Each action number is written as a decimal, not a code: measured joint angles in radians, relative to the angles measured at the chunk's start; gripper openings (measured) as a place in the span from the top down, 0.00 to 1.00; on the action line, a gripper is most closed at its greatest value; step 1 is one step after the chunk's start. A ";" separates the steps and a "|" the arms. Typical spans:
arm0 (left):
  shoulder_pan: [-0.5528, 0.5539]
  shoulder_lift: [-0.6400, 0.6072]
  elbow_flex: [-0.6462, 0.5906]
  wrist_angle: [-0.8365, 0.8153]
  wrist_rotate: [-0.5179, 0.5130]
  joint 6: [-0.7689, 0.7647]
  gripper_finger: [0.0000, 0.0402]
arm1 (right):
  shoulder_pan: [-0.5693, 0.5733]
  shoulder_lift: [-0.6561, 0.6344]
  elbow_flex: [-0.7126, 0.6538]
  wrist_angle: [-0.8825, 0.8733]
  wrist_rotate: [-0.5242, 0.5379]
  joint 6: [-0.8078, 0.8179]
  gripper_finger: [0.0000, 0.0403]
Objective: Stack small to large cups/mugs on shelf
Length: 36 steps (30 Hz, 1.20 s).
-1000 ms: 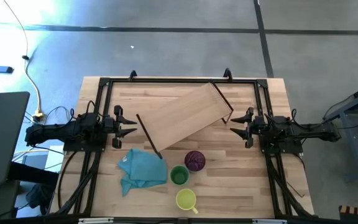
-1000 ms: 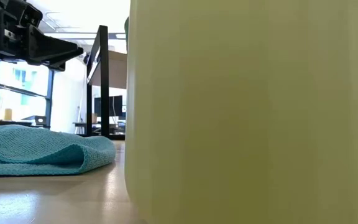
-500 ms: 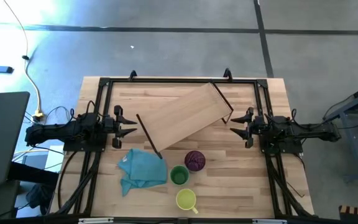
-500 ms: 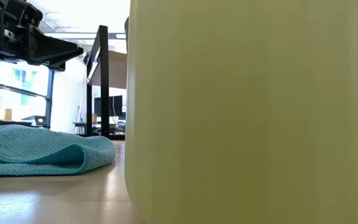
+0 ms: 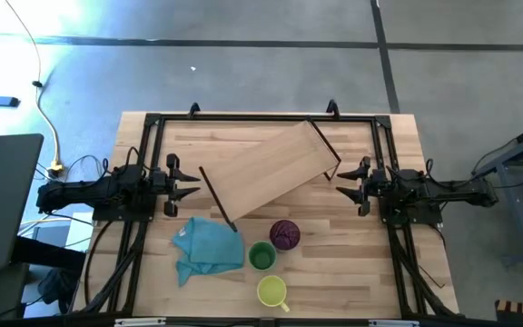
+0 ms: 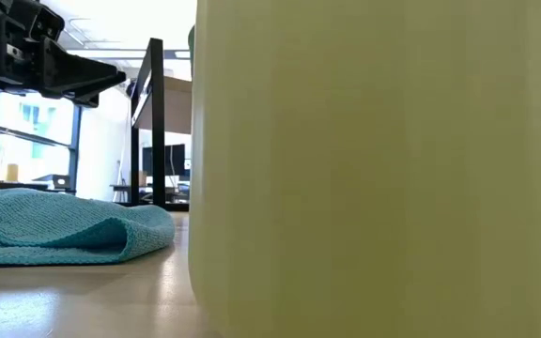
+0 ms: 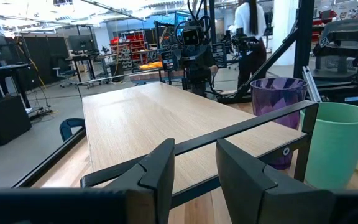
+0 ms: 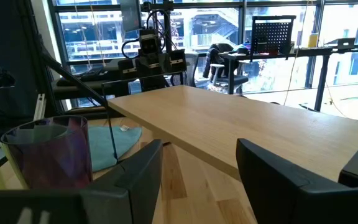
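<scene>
On the near half of the butcher-block tabletop point(image 5: 352, 272), the three vessels stand loose and unstacked: the translucent purple tumbler point(image 5: 284, 233) farthest in, just beside the shelf's near edge, the green cup point(image 5: 261, 255) just left and nearer, and the short yellow mug with a handle point(image 5: 271, 292) nearest of all. A crumpled teal cloth point(image 5: 205, 250) lies to their left. The long light-wood shelf board with thin black legs point(image 5: 266, 171) sits askew across the middle of the table, and its top carries nothing.

The left gripper point(image 5: 192, 185) hangs at the shelf's left end, its fingers set a little apart around empty air. The right gripper point(image 5: 341, 181) hangs at the shelf's right end, about half open and empty too. Neither touches a cup.

By my reading, the task has not begun: nothing is nested, nothing is on the shelf. Left to do is nesting the cups by size and setting the stack on the board.
</scene>
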 joint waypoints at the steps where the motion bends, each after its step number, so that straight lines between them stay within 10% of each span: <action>1: 0.000 0.000 0.000 0.000 0.000 0.000 0.74 | 0.000 0.000 0.000 0.000 0.000 0.000 0.51; 36: 0.000 0.000 0.000 0.030 0.013 -0.096 0.74 | -0.003 0.000 0.003 -0.005 0.038 -0.018 0.51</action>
